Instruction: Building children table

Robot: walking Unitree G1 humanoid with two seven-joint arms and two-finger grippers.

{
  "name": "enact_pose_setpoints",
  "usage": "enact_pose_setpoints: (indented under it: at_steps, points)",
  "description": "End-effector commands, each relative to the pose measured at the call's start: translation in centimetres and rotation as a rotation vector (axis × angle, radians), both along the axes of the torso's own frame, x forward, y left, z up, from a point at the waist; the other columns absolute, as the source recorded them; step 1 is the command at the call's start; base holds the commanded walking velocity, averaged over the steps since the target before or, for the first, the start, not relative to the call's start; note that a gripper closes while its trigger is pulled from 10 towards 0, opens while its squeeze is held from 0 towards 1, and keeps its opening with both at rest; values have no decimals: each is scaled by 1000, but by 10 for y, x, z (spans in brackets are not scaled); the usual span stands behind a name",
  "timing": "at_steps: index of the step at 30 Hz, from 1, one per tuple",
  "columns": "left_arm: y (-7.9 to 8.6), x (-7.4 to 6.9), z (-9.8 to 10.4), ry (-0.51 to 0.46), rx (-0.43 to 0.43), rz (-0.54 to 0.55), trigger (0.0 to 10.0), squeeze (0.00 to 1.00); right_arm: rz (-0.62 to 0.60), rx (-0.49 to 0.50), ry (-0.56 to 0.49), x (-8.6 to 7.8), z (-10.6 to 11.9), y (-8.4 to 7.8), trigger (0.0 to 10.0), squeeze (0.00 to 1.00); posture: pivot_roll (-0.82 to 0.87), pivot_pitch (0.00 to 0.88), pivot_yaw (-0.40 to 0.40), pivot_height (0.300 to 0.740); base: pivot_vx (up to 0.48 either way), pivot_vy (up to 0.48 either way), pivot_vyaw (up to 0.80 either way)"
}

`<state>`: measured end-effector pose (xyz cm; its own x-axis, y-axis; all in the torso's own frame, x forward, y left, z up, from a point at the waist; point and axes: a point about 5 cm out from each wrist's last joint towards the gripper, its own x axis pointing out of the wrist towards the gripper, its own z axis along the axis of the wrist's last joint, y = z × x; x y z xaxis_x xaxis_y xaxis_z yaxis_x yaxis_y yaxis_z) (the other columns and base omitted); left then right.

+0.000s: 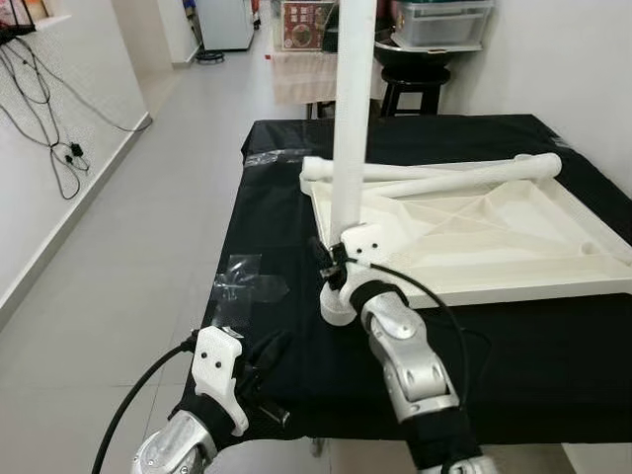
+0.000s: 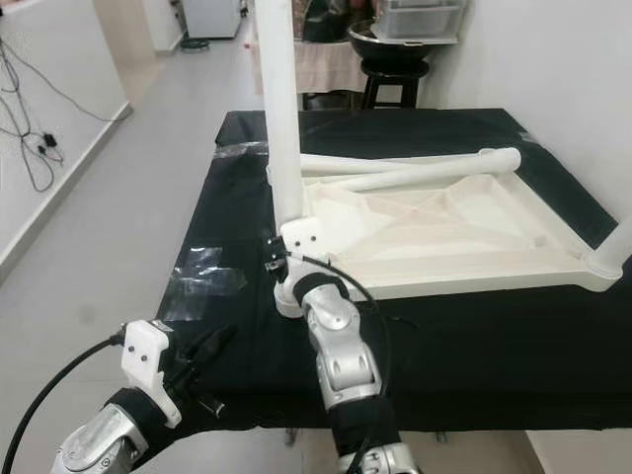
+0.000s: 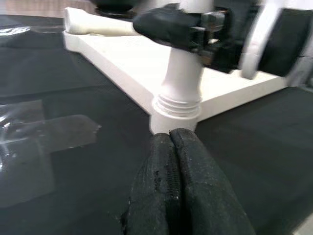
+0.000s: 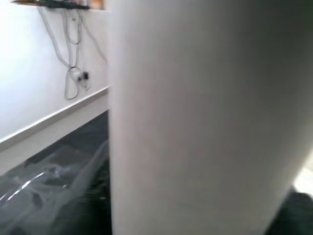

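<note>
The white children's table top (image 1: 494, 247) lies upside down on a black-covered table (image 1: 553, 355). One white leg (image 1: 353, 118) stands upright in the threaded socket (image 3: 177, 105) at the top's near left corner. My right gripper (image 1: 331, 259) is shut on this leg just above the socket; in the right wrist view the leg (image 4: 195, 117) is pressed up close. Two loose legs (image 1: 444, 178) lie along the far edge of the top. My left gripper (image 1: 272, 348) rests low on the cloth left of the socket, its fingers (image 3: 176, 186) shut together on nothing.
Clear tape patches (image 1: 247, 276) stick to the cloth near the left edge. A black stool (image 1: 415, 84) and a storage bin (image 1: 439, 25) stand beyond the table. Cables (image 1: 49, 118) hang on the left wall beside the open grey floor (image 1: 128, 257).
</note>
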<state>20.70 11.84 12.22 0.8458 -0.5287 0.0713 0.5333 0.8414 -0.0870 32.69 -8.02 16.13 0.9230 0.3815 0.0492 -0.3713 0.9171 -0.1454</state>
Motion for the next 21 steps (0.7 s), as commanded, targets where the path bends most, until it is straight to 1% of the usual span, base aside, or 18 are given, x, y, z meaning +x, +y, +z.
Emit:
enact_pose_setpoints:
  at_steps: [1, 2, 3, 4, 5, 6, 7, 8, 9, 10, 12, 15, 16, 17, 19, 20, 21]
  points:
    - [2, 3, 4, -14, 11, 15, 10000, 0, 108, 28, -28, 1, 14, 6, 10000, 984, 49, 87, -11, 740, 0, 0, 0]
    - [-1, 4, 5, -22, 17, 6, 10000, 0, 223, 45, -48, 1, 22, 7, 10000, 522, 47, 87, -6, 740, 0, 0, 0]
    - [-1, 4, 5, -22, 17, 6, 10000, 0, 223, 45, -48, 1, 22, 7, 10000, 522, 47, 87, -6, 740, 0, 0, 0]
    - [-3, 4, 5, -26, 23, -4, 10000, 0, 297, 53, -60, 2, 27, 7, 10000, 522, 47, 87, -6, 740, 0, 0, 0]
    - [-3, 4, 5, -26, 23, -4, 10000, 0, 297, 53, -60, 2, 27, 7, 10000, 522, 47, 87, -6, 740, 0, 0, 0]
    - [-6, 4, 6, -34, 32, -15, 10000, 0, 402, 43, -70, 2, 32, 5, 10000, 0, 44, 88, -2, 740, 0, 0, 0]
    - [-8, 5, 6, -41, 45, -25, 10000, 0, 508, -63, -98, 3, 33, -1, 10000, 0, 52, 81, 1, 740, 0, 0, 0]
    - [-10, 6, 5, -46, 56, -32, 10000, 0, 575, -141, -104, 5, 33, -7, 10000, 0, 53, 82, 2, 740, 0, 0, 0]
    - [-10, 6, 5, -46, 56, -32, 10000, 0, 575, -141, -104, 5, 33, -7, 10000, 0, 53, 82, 2, 740, 0, 0, 0]
    - [-11, 6, 5, -48, 61, -35, 10000, 0, 633, -162, -75, 8, 34, -13, 10000, 0, 54, 83, 1, 740, 0, 0, 0]
    - [-11, 6, 5, -49, 62, -35, 10000, 0, 693, -159, -24, 14, 34, -20, 10000, 0, 58, 86, -1, 740, 0, 0, 0]
    - [-12, 6, 5, -50, 60, -32, 10000, 0, 718, -174, -12, 16, 34, -22, 10000, 0, 62, 86, -2, 740, 0, 0, 0]
    - [-12, 6, 5, -51, 60, -29, 10000, 0, 740, -181, 6, 18, 33, -25, 10000, 0, 64, 86, -2, 740, 0, 0, 0]
    - [-13, 5, 5, -53, 63, -29, 10000, 0, 759, -169, 33, 22, 33, -28, 7882, 0, 69, 90, -5, 740, 0, 0, 0]
    - [-13, 5, 5, -53, 63, -29, 10000, 0, 759, -169, 33, 22, 33, -28, 7882, 0, 69, 90, -5, 740, 0, 0, 0]
    - [-14, 5, 4, -53, 64, -29, 10000, 0, 768, -158, 62, 25, 32, -32, 0, 0, 66, 95, -9, 740, 0, 0, 0]
    - [-16, 4, 4, -57, 70, -31, 10000, 0, 775, -160, 91, 29, 30, -36, 0, 0, 66, 95, -9, 740, 0, 0, 0]
